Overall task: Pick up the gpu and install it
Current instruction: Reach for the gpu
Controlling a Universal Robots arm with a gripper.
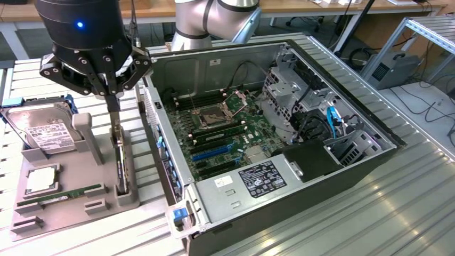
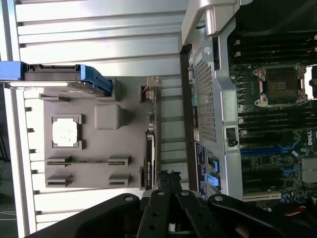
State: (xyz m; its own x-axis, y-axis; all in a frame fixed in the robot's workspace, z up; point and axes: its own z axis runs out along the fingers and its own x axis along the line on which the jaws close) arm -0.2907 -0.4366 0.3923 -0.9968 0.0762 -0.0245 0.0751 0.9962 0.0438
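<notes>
Jaws of the gripper [image 1: 114,120] stood pressed together in the exterior view, the thin fingertips pointing straight down, well above the gpu [image 1: 122,162]. They had not pinched the card's edge but only met above it. The gpu stood on edge in a slot of the grey fixture tray [image 1: 78,213], at the tray's side nearest the computer case [image 1: 284,208]. On the same tray, toward the exterior view's left, a hard drive [image 1: 44,130] leaned in a blue caddy, a processor chip [image 1: 41,178] lay flat in a recess, and a memory stick [image 1: 61,196] lay near the tray's front edge. The case lay open on the slatted aluminium table [image 1: 384,213], showing the motherboard [image 1: 220,133] with its empty processor socket [image 1: 213,114].

From the wrist view, the gripper [image 2: 167,176] again showed both fingers closed against each other, their tips clear of the gpu [image 2: 150,148]. The card was still seated on edge in the fixture tray [image 2: 99,168], between the processor chip [image 2: 66,133] and the wall of the computer case [image 2: 210,99]. The hard drive [image 2: 64,77] sat at the tray's far end from the gripper, and the processor socket [image 2: 280,84] lay inside the case.
</notes>
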